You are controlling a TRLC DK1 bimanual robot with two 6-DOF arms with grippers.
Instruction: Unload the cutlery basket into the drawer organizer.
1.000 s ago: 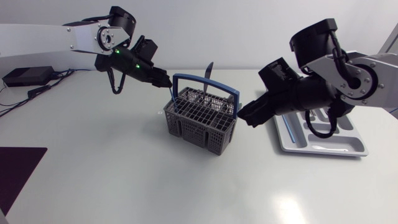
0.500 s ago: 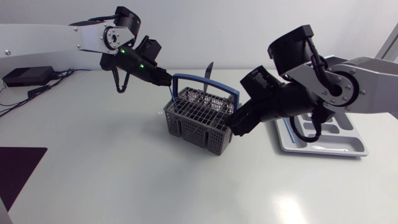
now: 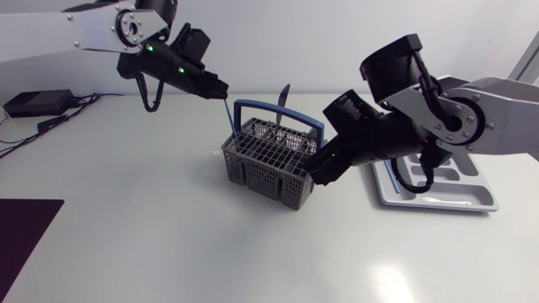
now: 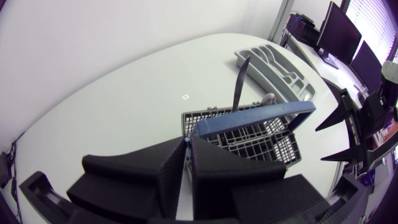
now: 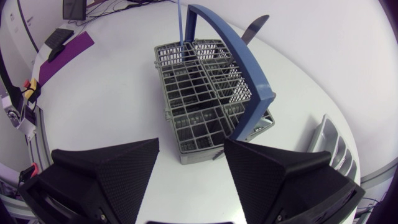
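A grey cutlery basket [image 3: 271,158] with a blue hoop handle [image 3: 278,108] stands mid-table. A dark knife [image 3: 282,93] sticks up from its far side. My left gripper [image 3: 220,87] hovers above the basket's left corner, shut on a thin blue cutlery piece [image 3: 227,113] that hangs down toward the basket. In the left wrist view the blue piece [image 4: 183,158] is pinched in my left gripper [image 4: 187,140], above the basket [image 4: 252,132]. My right gripper [image 3: 314,171] stands open at the basket's right end, nothing held. Its wrist view shows the basket [image 5: 198,93] just ahead of the right gripper [image 5: 191,147]. The grey drawer organizer [image 3: 438,187] lies at the right.
A black box with cables [image 3: 37,103] sits at the far left. A dark purple mat [image 3: 24,229] lies at the front left edge. Bare tabletop stretches in front of the basket. My right arm passes over the organizer's left part.
My left gripper closed on the blue cutlery piece and rose straight up with it. My right gripper came left to the basket's right end, then stayed.
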